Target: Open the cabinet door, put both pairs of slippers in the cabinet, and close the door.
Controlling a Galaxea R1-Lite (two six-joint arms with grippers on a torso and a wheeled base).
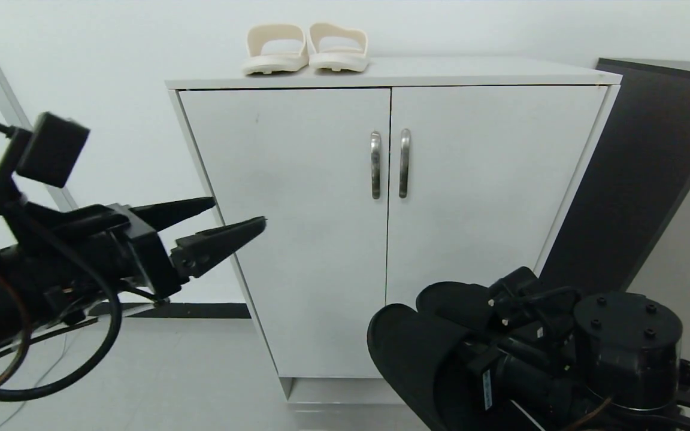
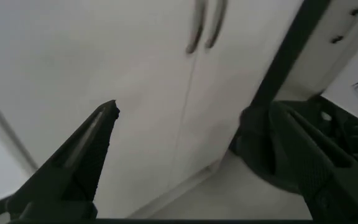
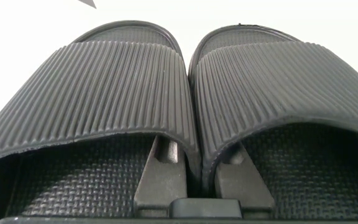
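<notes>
before the closed white cabinet (image 1: 501,73) | right gripper (image 3: 199,177) clamps the black slippers (image 1: 417,347) by their touching inner edges, fingers (image 3: 160,183) under the straps (image 3: 117,93) | left gripper (image 1: 238,212) hangs wide apart near the left door (image 1: 297,269) | cream slippers (image 1: 306,48) sit on top | likely light, soft foam; pinch strap or sidewall | handles (image 1: 375,165) look rigid; hook one to pull

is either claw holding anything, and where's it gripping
The right claw holds the black slippers, pinching their inner edges together under the straps. The left claw is open, empty.
</notes>
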